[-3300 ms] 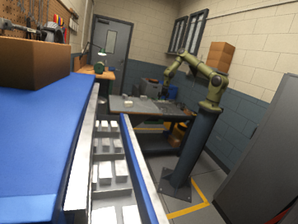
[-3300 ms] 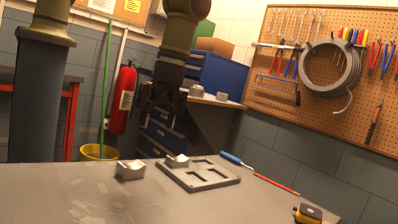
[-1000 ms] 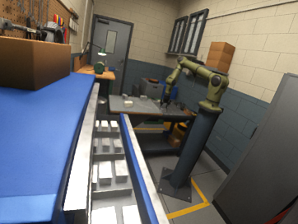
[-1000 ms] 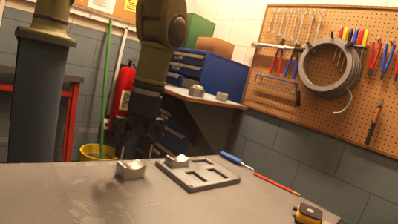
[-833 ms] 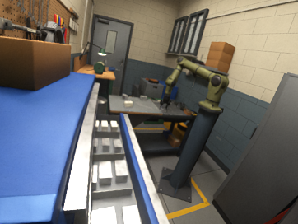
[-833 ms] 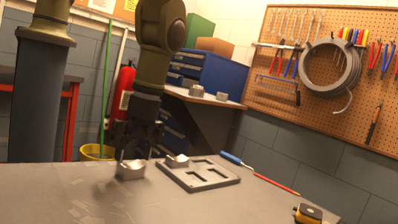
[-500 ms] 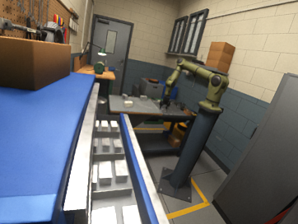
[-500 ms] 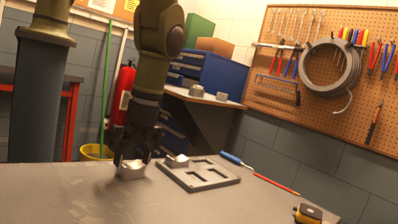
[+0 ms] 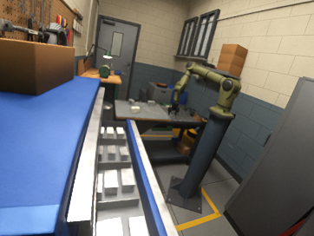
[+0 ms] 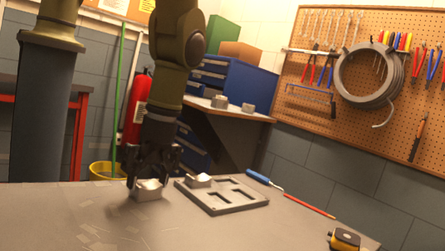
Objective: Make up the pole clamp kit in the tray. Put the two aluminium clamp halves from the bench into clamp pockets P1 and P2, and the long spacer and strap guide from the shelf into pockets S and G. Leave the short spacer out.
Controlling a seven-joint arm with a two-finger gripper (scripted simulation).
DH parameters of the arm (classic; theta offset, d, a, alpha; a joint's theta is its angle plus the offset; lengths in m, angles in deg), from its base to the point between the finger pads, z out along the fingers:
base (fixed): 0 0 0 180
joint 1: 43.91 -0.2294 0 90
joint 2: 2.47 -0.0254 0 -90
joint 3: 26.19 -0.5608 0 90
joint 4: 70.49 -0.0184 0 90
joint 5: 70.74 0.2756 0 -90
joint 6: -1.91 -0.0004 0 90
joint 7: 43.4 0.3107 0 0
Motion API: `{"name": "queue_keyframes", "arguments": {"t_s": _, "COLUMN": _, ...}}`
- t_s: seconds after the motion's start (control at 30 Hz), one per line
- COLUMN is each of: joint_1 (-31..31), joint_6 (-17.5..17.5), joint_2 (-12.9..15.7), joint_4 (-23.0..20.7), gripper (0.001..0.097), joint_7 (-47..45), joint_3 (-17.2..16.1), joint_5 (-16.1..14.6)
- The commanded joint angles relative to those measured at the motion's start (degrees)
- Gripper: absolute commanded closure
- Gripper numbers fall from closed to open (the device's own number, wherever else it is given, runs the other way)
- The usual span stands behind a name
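My gripper [image 10: 146, 183] [image 9: 174, 110] stands low on the bench, open around an aluminium clamp half [image 10: 145, 190] that rests on the bench top left of the tray. The grey tray [image 10: 221, 194] lies flat beside it. A second clamp half [image 10: 198, 180] sits in the tray's far left pocket. The other pockets [image 10: 232, 194] show as dark slots. On the wooden shelf behind, a larger metal part [image 10: 219, 101] and a smaller one [image 10: 248, 108] sit apart.
A yellow bin [image 10: 106, 170] stands on the floor behind the bench, by a red extinguisher [image 10: 137, 110]. A blue-handled screwdriver [image 10: 260, 178] and a red pencil [image 10: 309, 206] lie right of the tray. A yellow tape measure [image 10: 344, 239] sits near the front right edge.
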Motion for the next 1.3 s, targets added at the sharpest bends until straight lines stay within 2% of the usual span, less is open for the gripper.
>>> {"name": "queue_keyframes", "arguments": {"t_s": 0.0, "joint_1": 0.0, "joint_6": 0.0, "joint_2": -0.1, "joint_4": 0.0, "gripper": 0.0141, "joint_7": 0.0, "joint_3": 0.0, "joint_5": 0.0}}
{"name": "queue_keyframes", "arguments": {"t_s": 0.37, "joint_1": 0.0, "joint_6": 0.0, "joint_2": -0.1, "joint_4": 0.0, "gripper": 0.0141, "joint_7": 0.0, "joint_3": 0.0, "joint_5": 0.0}}
{"name": "queue_keyframes", "arguments": {"t_s": 1.27, "joint_1": 0.0, "joint_6": 0.0, "joint_2": 0.1, "joint_4": -0.1, "gripper": 0.0681, "joint_7": 0.0, "joint_3": 0.0, "joint_5": 0.0}}
